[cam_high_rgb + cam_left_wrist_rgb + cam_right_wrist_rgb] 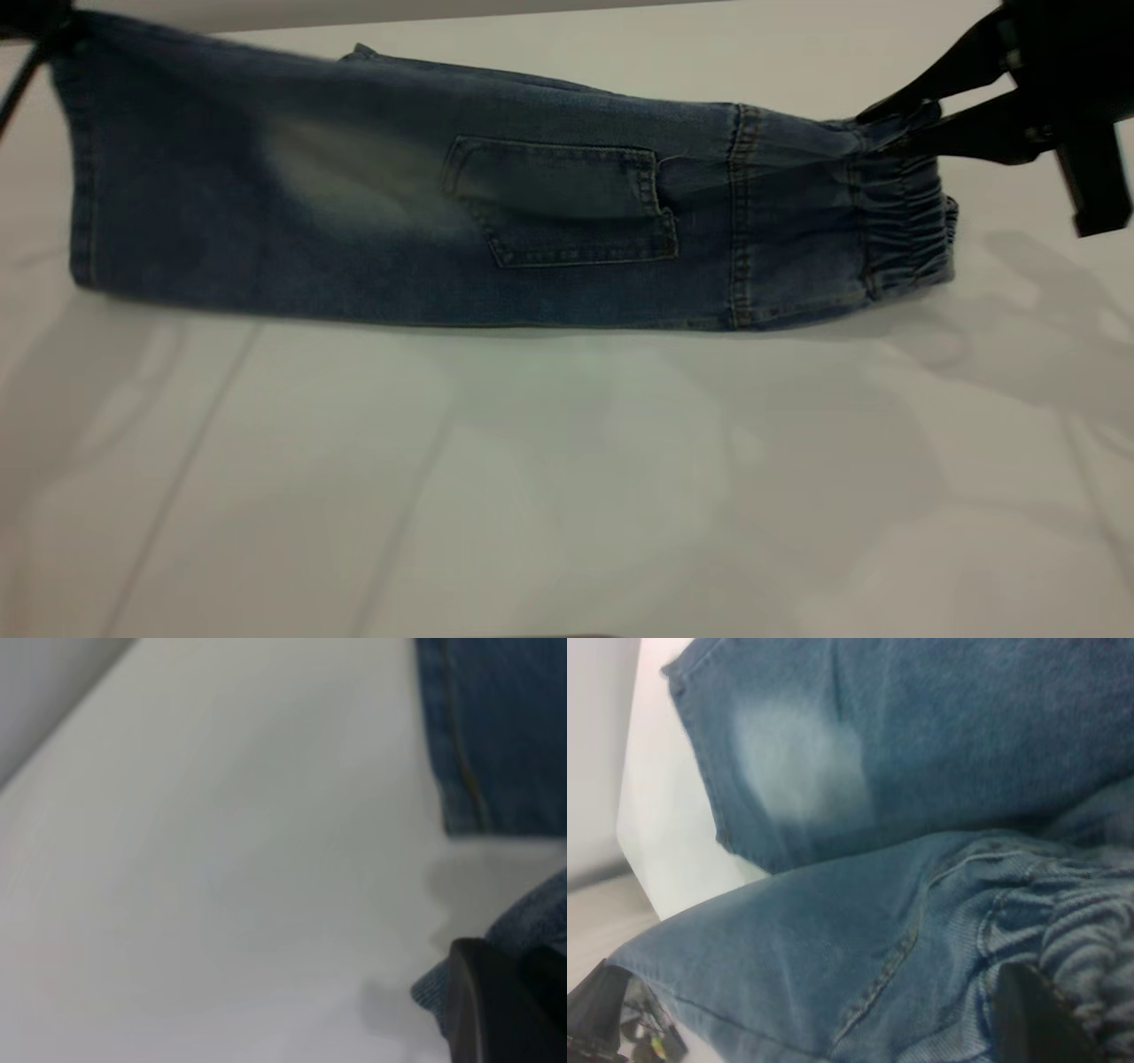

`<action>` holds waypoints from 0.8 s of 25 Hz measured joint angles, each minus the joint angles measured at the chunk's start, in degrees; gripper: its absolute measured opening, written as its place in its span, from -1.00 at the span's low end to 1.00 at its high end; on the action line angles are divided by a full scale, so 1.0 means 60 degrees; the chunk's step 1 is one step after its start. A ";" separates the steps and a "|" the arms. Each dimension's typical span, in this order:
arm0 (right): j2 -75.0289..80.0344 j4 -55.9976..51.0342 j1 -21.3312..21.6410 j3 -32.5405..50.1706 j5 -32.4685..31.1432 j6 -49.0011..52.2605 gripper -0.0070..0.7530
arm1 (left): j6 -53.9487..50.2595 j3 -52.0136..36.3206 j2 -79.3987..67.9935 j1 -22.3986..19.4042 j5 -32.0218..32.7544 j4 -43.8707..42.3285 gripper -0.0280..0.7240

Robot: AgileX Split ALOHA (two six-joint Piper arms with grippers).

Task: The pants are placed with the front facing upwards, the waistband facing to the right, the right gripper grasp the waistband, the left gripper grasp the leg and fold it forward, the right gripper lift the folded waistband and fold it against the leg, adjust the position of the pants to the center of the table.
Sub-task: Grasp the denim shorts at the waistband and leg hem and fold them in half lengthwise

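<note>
the pants [399, 221] are held stretched across the far half of the table [567, 496], long axis running left-right in the exterior view. the waistband [904, 221] points right, the leg hem points left. a patch back pocket [563, 202] faces the camera, with a pale faded patch left of it, so the side shown here is the back. the raised layer hangs as a curtain; its lower edge is seen at or just above the tabletop, contact cannot be told.

the right gripper [921, 120] is at the upper right of the exterior view, clamped on the top edge of the waistband; ruched elastic is bunched between the closed fingers. in the right wrist view a black fingertip [1028, 1019] is seen against the gathered band [1090, 930], with a second denim layer lying flat beyond it showing a pale faded oval [802, 762].

the left gripper [40, 27] is only partly seen at the upper left corner of the exterior view, at the top of the hem end. in the left wrist view a black finger [496, 1010] is pressed against a denim edge [532, 921], so it is taken as gripping the leg; more denim lies on the table beyond.

the pants span almost the whole gap between the two grippers, both ends lifted.
</note>
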State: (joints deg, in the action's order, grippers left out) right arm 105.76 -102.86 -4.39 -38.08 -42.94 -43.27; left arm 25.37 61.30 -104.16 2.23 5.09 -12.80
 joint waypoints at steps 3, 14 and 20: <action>0.0585 -0.0052 0.0000 -0.0516 0.0000 0.0468 -0.73 | -0.0021 0.1050 -0.0850 0.0237 0.0000 0.0000 -0.82; 0.1422 -0.0122 0.0142 -0.1309 0.0141 0.1418 -0.73 | -0.0021 0.4107 -0.3421 0.1169 0.0151 -0.0020 -0.82; 0.1422 -0.0122 0.1043 -0.1352 0.0325 0.1620 -0.73 | -0.0021 0.5213 -0.4366 0.1161 0.0195 -0.0029 -0.82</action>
State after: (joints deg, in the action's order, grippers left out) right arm 114.29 -103.59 1.87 -46.19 -40.99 -33.54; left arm 25.25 92.58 -130.35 9.19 6.26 -12.98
